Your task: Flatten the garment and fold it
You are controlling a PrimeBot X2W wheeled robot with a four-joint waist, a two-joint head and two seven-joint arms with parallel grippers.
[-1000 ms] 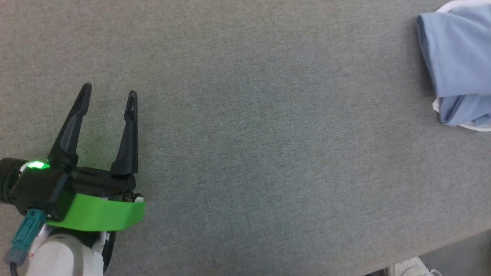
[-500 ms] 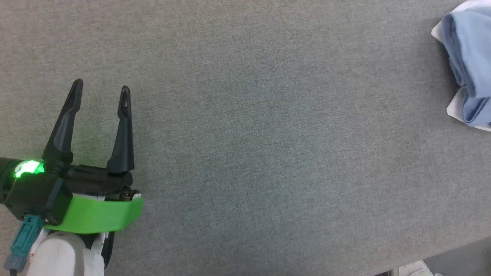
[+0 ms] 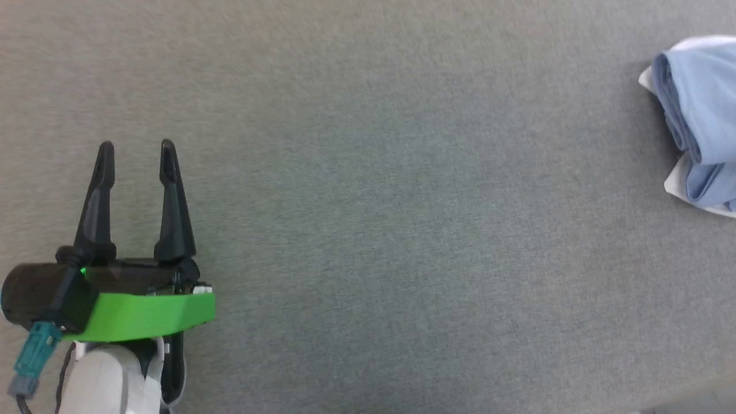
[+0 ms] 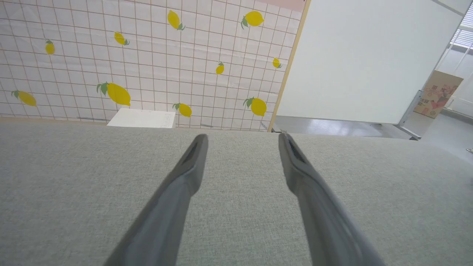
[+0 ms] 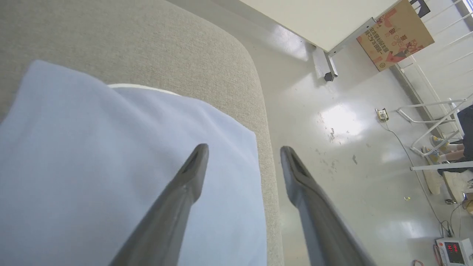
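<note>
Evidently, in the head view the left gripper is being held low at the left over the grey table, its two dark fingers being kept apart with nothing between them, probably so that it is being kept clear of the work. The garment is being shown at the far right edge of that view, well apart from this gripper, lying on the table as a compact light blue bundle with white lining showing at its rim. In the left wrist view the same released jaws are being pointed along bare table towards a lemon-patterned wall cloth; no fabric is being touched. In the right wrist view the right gripper is being held above the garment, its fingers being kept spread and nothing being grasped; one finger is being seen over the blue cloth and the other over the table's edge and the pale floor. The garment is being left near the table's rounded corner, and it appears smooth on top, so the folding is being judged largely done, with the bundle seemingly being set aside there.
</note>
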